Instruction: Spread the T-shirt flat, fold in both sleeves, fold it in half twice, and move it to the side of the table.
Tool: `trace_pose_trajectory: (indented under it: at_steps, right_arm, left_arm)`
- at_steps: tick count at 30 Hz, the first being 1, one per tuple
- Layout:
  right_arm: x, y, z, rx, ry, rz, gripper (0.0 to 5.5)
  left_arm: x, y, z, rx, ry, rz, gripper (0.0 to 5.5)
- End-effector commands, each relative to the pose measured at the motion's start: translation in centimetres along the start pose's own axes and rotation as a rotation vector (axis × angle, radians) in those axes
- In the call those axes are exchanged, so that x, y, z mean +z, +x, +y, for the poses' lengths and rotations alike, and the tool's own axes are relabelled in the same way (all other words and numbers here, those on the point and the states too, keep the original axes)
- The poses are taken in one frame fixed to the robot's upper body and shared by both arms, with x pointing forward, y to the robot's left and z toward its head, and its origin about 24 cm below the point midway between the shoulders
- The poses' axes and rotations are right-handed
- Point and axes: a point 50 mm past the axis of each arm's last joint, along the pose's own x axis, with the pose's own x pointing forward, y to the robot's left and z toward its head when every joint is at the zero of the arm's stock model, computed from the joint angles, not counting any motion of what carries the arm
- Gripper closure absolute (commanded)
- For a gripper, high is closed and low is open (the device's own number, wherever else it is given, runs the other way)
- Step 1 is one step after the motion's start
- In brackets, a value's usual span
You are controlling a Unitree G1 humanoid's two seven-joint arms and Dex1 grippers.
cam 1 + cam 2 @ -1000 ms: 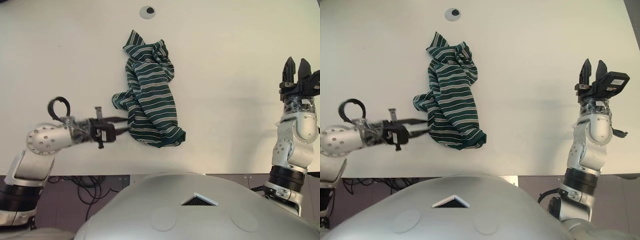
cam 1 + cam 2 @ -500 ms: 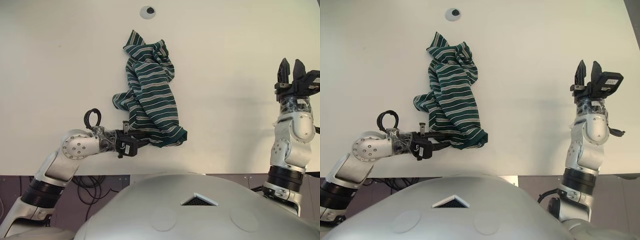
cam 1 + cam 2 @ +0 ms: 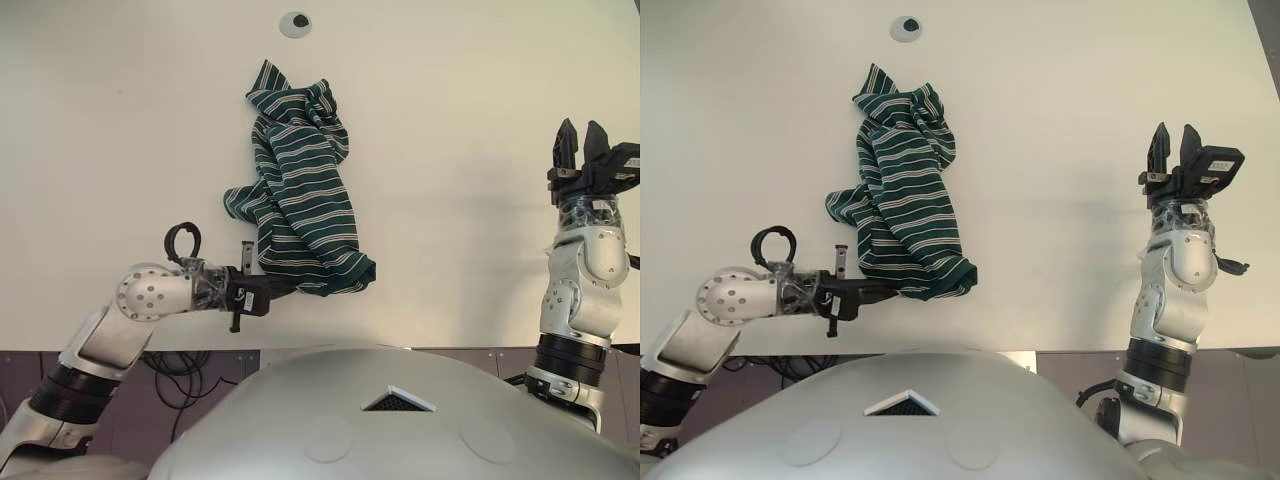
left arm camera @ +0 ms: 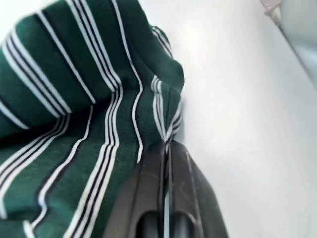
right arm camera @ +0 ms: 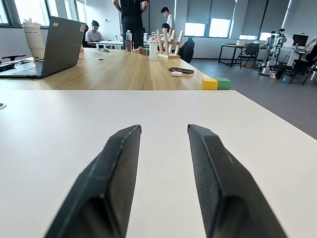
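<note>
**Spreading step: one edge pinched**

The striped T-shirt [image 3: 300, 190] lies crumpled mid-way across the white table [image 3: 120, 120]. The left gripper [image 3: 288, 287], fingers pressed together, pinches the bundle's edge at its 7 o'clock. The right gripper [image 3: 581, 137] stands spread, well apart at 3 o'clock. Next, I judge, the right gripper needs an opposite edge so the two can draw the cloth flat.

Crumpled dark-green, white-striped T-shirt [image 3: 300, 190] is so bunched up I can't pick out sleeves or collar. In the left wrist view it runs off the edges, blurry up close. The black two-finger left gripper [image 3: 284, 286] has its tips buried in the near hem. Small round grey disc [image 3: 294, 23] beyond the shirt is too tiny to identify.
</note>
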Motion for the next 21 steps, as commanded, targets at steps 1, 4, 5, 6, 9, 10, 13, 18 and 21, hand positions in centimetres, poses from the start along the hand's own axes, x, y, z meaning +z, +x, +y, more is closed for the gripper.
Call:
trace_pose_trajectory:
  at_steps: [1, 4, 5, 6, 9, 10, 13, 18, 21]
  right_arm:
    - [0.1, 0.1, 0.2, 0.006, 0.000, 0.003, 3.76]
    - [0.1, 0.3, 0.4, 0.011, -0.001, 0.002, 3.76]
    - [0.1, 0.3, 0.4, 0.012, -0.001, 0.001, 3.76]
    - [0.1, 0.3, 0.4, 0.013, 0.000, 0.001, 3.76]
    - [0.1, 0.4, 0.5, 0.016, 0.000, 0.000, 3.76]
    - [0.1, 0.5, 0.6, 0.022, -0.001, -0.002, 3.76]
    - [0.4, 0.7, 1.6, 0.084, -0.002, -0.017, 3.76]
    - [1.2, 0.1, 5.2, 0.332, 0.092, -0.040, 3.76]
    - [1.4, -1.0, 7.3, 0.511, 0.192, -0.026, 3.63]
  left_arm:
    - [0.4, -0.1, 1.7, 0.081, -0.022, -0.031, 5.46]
    - [0.1, -0.1, 1.9, 0.084, -0.024, -0.024, 5.46]
    - [0.2, 0.0, 1.9, 0.083, -0.025, -0.034, 5.46]
    - [0.5, 0.0, 2.0, 0.094, -0.025, -0.054, 5.46]
    - [2.7, -0.4, 4.0, 0.212, -0.078, -0.254, 5.46]
    - [4.1, -1.1, 5.2, 0.272, -0.118, -0.367, 5.46]
    - [6.6, -2.3, 7.5, 0.345, -0.196, -0.556, 5.46]
    - [9.6, -2.8, 11.2, 0.430, -0.256, -0.675, 5.46]
    - [10.9, -2.8, 13.4, 0.485, -0.278, -0.682, 5.50]
